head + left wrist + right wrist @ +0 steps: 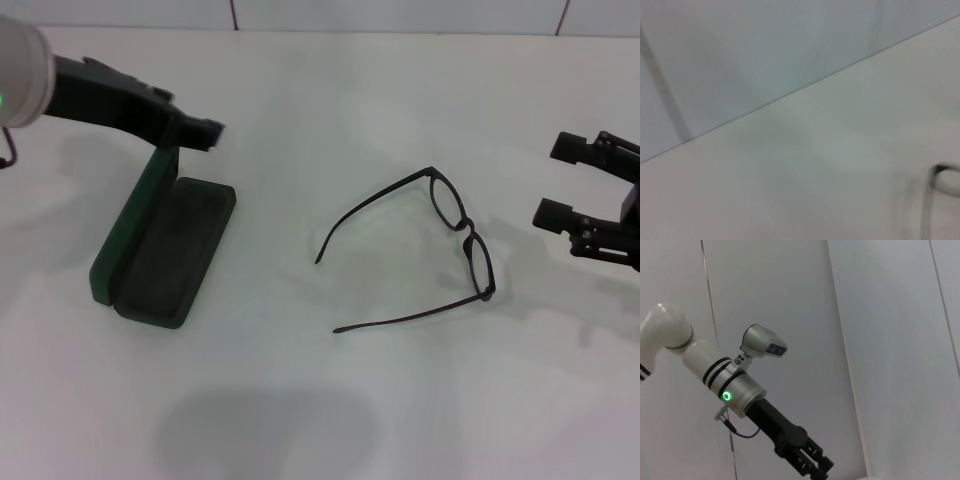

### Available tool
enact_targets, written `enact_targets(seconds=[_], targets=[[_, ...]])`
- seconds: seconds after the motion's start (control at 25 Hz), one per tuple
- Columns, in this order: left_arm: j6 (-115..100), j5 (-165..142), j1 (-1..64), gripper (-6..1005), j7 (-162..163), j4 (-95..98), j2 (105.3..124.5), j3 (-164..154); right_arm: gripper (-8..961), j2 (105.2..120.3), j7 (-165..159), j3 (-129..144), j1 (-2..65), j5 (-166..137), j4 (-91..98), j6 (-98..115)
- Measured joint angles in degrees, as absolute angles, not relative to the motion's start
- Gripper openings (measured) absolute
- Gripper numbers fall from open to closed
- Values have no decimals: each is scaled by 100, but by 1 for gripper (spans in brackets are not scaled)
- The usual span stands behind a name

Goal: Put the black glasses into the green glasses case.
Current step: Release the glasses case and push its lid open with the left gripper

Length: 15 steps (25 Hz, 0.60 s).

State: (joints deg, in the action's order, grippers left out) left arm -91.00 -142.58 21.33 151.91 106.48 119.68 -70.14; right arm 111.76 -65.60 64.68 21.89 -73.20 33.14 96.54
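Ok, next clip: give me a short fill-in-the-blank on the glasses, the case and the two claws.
1. The green glasses case sits with its lid ____.
2. The black glasses lie on the ____, not in the case.
3. The left claw is at the top edge of the case's ____.
4. The right claw, fingers spread, holds ____.

Missing words: open; table; lid; nothing

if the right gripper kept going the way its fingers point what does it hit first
Hard to say: the right gripper, open and clear of the surface, points across the white table toward the lens front of the black thin-framed glasses, but its exact height is unclear, so I can't tell whether it would meet them or pass over.
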Motion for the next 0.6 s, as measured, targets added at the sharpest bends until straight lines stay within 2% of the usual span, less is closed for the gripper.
enact_targets(seconds=[0.24,0.6], targets=[[-9160,-16167,2221,675,16366,10975,11965,-8340,840,11187,-6495,6465,2249,-7317,3272,9643],[-8882,-16227,2600,672,16441,9495,11945,-8201,840,11188,-6474,6459,2246,-7312,3269,9629]])
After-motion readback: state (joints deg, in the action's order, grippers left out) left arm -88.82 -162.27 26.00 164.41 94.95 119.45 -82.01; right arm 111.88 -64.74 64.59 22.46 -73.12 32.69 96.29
